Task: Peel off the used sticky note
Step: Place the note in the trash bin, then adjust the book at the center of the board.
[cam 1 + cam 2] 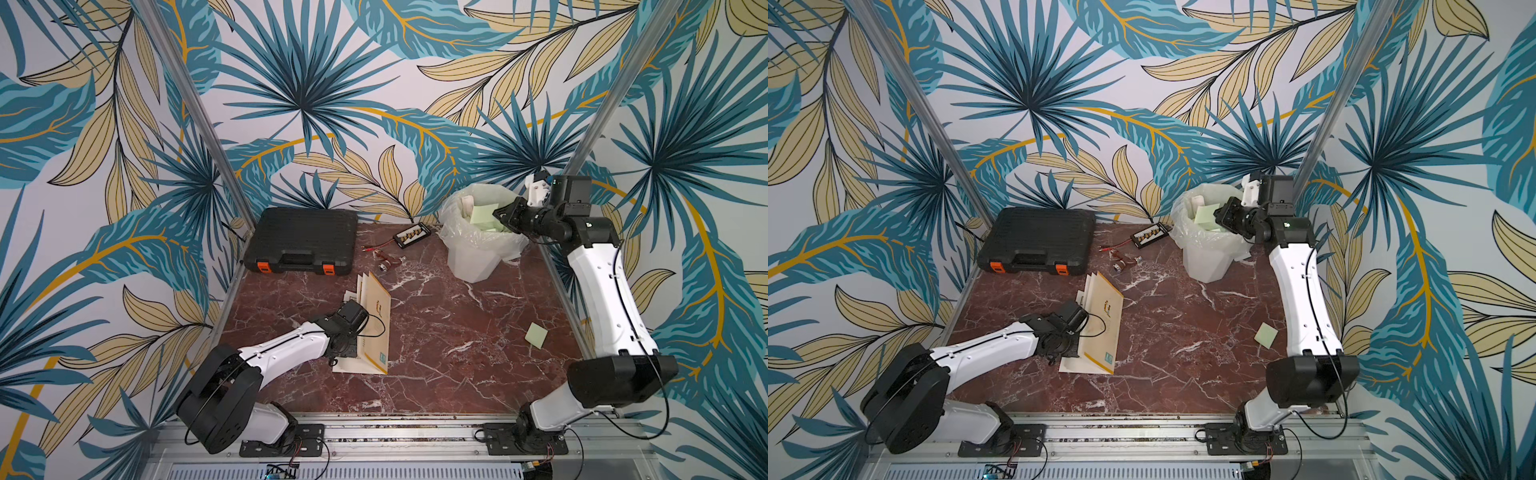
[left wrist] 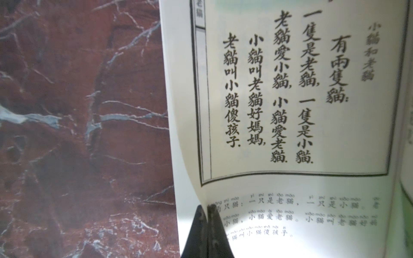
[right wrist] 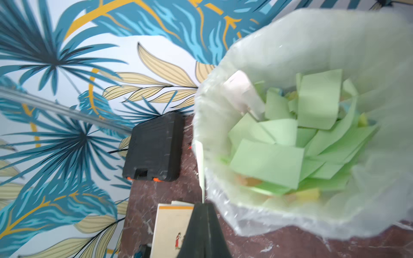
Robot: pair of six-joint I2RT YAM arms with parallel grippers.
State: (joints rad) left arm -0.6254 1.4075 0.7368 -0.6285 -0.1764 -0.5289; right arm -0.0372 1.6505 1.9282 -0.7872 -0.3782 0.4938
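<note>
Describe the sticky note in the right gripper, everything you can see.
The sticky note is pale green paper, seen nearly edge-on in the right wrist view as a thin, slightly curved strip. One edge is pinched in the shut right gripper; the rest sticks out free, by the rim of the lined bin. No writing can be made out.

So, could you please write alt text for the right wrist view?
The right tool, shut, pinches a pale sticky note seen edge-on by the rim of a bag-lined bin full of green paper slips. A black case and a booklet lie on the marble table.
</note>
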